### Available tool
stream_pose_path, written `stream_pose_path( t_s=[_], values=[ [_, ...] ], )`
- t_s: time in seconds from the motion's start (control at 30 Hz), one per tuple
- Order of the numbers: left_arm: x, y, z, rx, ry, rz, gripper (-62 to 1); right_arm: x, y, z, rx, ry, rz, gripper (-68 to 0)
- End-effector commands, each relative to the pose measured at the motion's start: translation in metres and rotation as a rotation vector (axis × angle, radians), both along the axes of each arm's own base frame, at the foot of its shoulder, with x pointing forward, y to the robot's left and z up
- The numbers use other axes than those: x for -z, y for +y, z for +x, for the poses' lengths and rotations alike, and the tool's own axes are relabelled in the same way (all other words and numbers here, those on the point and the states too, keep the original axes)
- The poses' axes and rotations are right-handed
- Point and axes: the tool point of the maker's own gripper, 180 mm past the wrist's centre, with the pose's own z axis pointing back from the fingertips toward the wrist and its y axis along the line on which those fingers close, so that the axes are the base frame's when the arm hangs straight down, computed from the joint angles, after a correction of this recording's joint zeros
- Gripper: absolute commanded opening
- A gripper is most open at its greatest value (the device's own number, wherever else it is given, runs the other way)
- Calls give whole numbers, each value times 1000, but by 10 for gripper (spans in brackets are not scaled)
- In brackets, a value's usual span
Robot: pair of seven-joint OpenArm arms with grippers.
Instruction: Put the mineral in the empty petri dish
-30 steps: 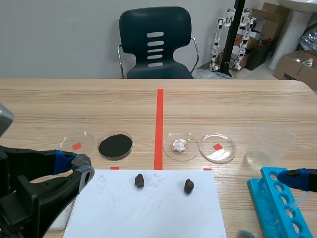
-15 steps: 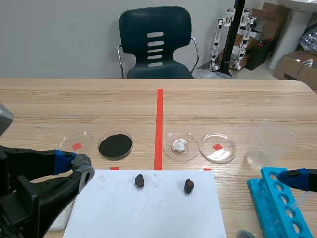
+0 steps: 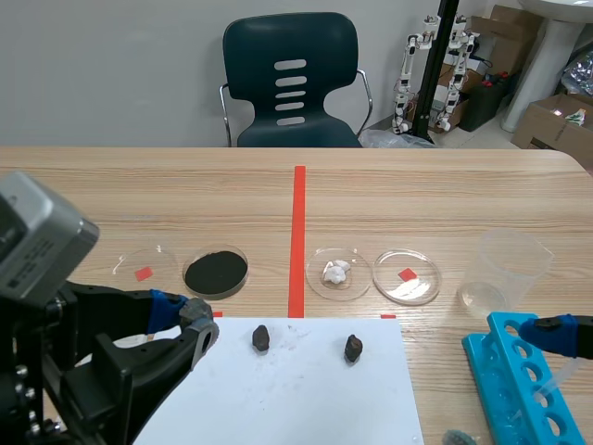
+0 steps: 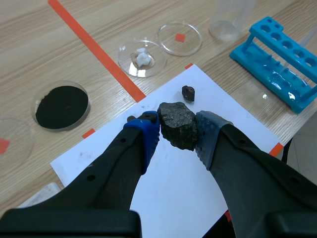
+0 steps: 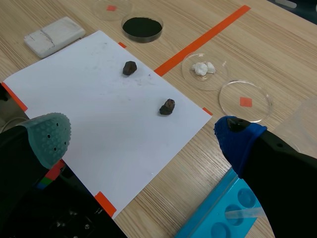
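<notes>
Left arm pushed in toward the paper since the last frame. Right arm and everything on the worktop stayed put.

Mineral (image 4: 178,125) is off the worktop, clamped between my left fingers (image 4: 146,134), pads on opposite faces, hanging over the white paper (image 4: 163,193). Two smaller dark lumps lie on that paper, one (image 3: 261,337) near the gripper and one (image 3: 353,348) further right.

Two dishes look empty, each over a red tape square:
- left empty dish (image 3: 144,269), just beside the black-powder dish (image 3: 215,271)
- right empty dish (image 3: 406,276), just beside the dish with white bits (image 3: 338,272)

The task doesn't say which. I'd take the left one: it's on my side and needs no reach across the tape line.

For the placement:
- Keep the squeeze firm. The lump is irregular and could twist in the pads.
- Carry it high enough to clear the rims and stay off the powder dish next door.
- Centre over the empty dish and lower until the lump is almost on the glass, then let go.
- Don't drop from height. I'd expect a light dish to skid or chip.

Right fingers (image 5: 49,136) are spread wide, holding nothing, parked by the blue tube rack (image 3: 510,371).
</notes>
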Motion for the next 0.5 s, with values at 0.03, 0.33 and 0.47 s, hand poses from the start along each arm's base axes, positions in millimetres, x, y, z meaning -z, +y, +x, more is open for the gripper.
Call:
stream_pose_path(
  t_s=[0.03, 0.33, 0.47],
  values=[
    [7, 1, 6, -12, -2, -6, -509, -6, 1, 3, 4, -21, 20, -71],
    [54, 45, 53, -285, 28, 48, -509, -6, 1, 3, 4, -21, 20, -71],
    [63, 62, 78, -387, 23, 68, -509, -6, 1, 3, 4, -21, 20, -71]
  ],
)
